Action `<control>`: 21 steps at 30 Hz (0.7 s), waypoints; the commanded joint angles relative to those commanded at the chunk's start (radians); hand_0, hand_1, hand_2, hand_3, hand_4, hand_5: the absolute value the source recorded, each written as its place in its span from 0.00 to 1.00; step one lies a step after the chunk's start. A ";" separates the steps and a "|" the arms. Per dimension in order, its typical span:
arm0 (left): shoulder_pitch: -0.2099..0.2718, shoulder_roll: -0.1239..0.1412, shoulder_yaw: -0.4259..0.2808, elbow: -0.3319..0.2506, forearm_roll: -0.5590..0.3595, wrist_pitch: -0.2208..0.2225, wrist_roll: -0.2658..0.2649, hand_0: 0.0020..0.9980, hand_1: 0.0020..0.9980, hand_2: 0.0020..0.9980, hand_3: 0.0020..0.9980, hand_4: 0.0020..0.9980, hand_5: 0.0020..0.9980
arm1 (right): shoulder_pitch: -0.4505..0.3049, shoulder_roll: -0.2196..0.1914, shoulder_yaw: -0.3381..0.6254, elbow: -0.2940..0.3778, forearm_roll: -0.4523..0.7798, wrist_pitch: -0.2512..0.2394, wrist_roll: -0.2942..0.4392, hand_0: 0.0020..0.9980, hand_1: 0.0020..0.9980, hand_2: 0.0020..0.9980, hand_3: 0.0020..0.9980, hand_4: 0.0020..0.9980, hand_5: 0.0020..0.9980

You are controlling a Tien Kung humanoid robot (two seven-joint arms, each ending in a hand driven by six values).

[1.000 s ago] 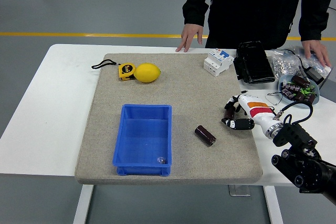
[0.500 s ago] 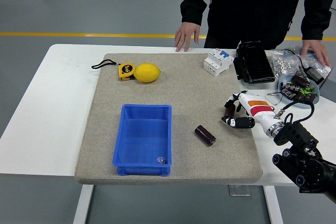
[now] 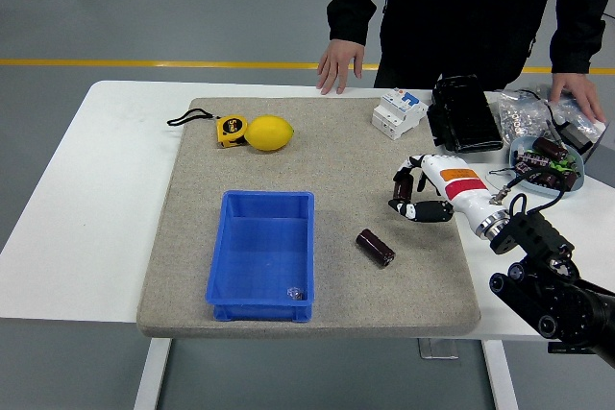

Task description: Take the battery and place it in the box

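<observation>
A grey floor with a yellow line runs behind a white table (image 3: 67, 237), and most of the tabletop is covered by a grey felt mat (image 3: 317, 151). A person in dark clothing stands at the far side, one hand (image 3: 338, 64) hanging just beyond the mat's far edge and the other hand (image 3: 577, 95) resting on the clutter at the table's right end. The right arm (image 3: 553, 290) comes in from the lower right corner. On the near left part of the mat sits the blue box (image 3: 261, 254), open side up, with a small shiny item in its near right corner. A black case (image 3: 463, 114) lies at the mat's far right edge, with a white circuit breaker (image 3: 400, 112) just beside it to the left. Far right, a bowl (image 3: 546, 162) holds small dark parts. The right hand (image 3: 417, 197) hovers over the mat's right side, its fingers closed around a battery. A lemon (image 3: 270, 132) lies at the far left, touching a yellow tape measure (image 3: 229, 129). Another battery (image 3: 376, 247), a dark cylinder, lies on its side on the mat between the box and the right hand, near the hand but apart from it
</observation>
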 joint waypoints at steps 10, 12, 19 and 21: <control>0.005 0.006 -0.006 0.000 0.008 0.003 -0.002 0.79 0.76 0.78 0.66 0.72 0.64 | 0.046 0.017 -0.050 0.189 0.032 0.010 -0.024 0.18 0.35 0.46 0.49 0.63 0.12; 0.005 0.007 -0.007 0.000 0.008 0.004 -0.003 0.79 0.76 0.78 0.66 0.72 0.64 | 0.059 0.024 -0.069 0.218 0.037 0.013 -0.031 0.18 0.35 0.46 0.49 0.63 0.12; 0.002 0.010 -0.009 0.000 0.011 0.007 -0.006 0.79 0.76 0.77 0.66 0.72 0.64 | 0.105 0.068 -0.148 0.278 0.043 0.036 -0.054 0.19 0.35 0.47 0.50 0.64 0.12; 0.000 0.010 -0.008 0.000 0.012 0.008 -0.006 0.79 0.76 0.77 0.66 0.72 0.64 | 0.119 0.089 -0.167 0.275 0.048 0.040 -0.056 0.20 0.36 0.47 0.51 0.66 0.13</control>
